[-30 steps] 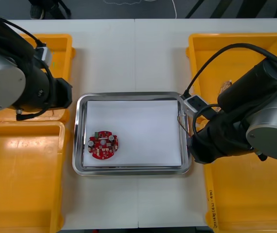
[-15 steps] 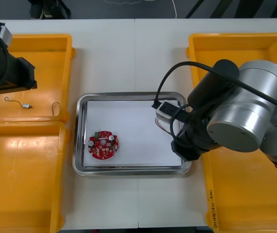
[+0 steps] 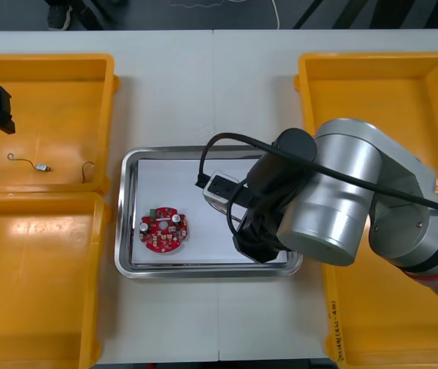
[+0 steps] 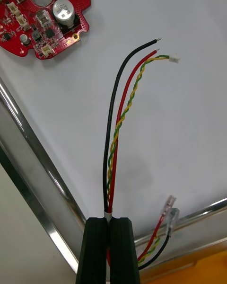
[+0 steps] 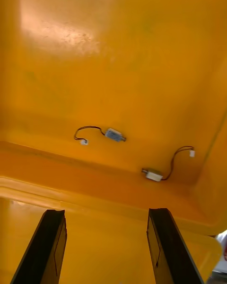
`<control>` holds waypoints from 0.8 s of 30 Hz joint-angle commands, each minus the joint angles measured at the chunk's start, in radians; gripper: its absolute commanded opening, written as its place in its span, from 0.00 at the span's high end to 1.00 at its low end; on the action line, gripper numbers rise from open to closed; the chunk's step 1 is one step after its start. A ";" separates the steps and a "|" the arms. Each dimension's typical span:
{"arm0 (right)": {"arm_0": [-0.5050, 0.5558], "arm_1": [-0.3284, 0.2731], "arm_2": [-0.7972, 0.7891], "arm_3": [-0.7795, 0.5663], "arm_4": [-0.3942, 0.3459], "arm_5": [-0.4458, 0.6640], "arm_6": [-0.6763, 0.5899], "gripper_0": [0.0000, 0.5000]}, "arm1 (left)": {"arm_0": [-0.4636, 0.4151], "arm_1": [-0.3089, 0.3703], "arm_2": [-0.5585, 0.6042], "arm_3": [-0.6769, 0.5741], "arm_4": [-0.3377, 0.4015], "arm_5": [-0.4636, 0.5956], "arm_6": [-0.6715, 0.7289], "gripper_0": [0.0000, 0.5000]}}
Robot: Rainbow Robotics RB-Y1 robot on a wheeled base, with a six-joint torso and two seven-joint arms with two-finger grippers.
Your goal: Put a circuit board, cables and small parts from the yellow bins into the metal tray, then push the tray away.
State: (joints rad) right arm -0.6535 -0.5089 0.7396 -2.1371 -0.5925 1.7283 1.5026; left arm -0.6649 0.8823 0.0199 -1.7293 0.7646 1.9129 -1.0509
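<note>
Three thin wires, black, red and a twisted yellow-green pair, make up the limp cable bundle, which the right tool clamps near its middle. Its free ends trail over the white lining of the shiny metal tray, near the round red circuit board lying inside. Being light and floppy, the bundle will probably sag and swing, so a pinch across all strands together suits it. The left tool hangs spread apart above a yellow plastic bin on the desk, over two small metal parts with fine leads.
</note>
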 commanded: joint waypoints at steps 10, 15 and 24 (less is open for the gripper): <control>-0.057 0.090 0.115 0.135 0.115 -0.092 0.202 1.00 | -0.065 0.023 -0.009 0.198 -0.042 -0.083 -0.141 0.00; -0.063 0.108 0.123 0.184 0.123 -0.121 0.275 1.00 | -0.104 -0.025 -0.044 0.258 -0.079 -0.123 -0.161 0.00; -0.098 0.104 0.205 0.253 0.138 -0.185 0.288 1.00 | -0.116 -0.115 -0.038 0.320 -0.154 -0.222 -0.181 0.00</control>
State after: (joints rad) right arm -0.7015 -0.4204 0.8991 -1.8885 -0.4646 1.5656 1.7766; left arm -0.7291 0.7954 -0.0212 -1.4387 0.6250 1.7208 -1.1367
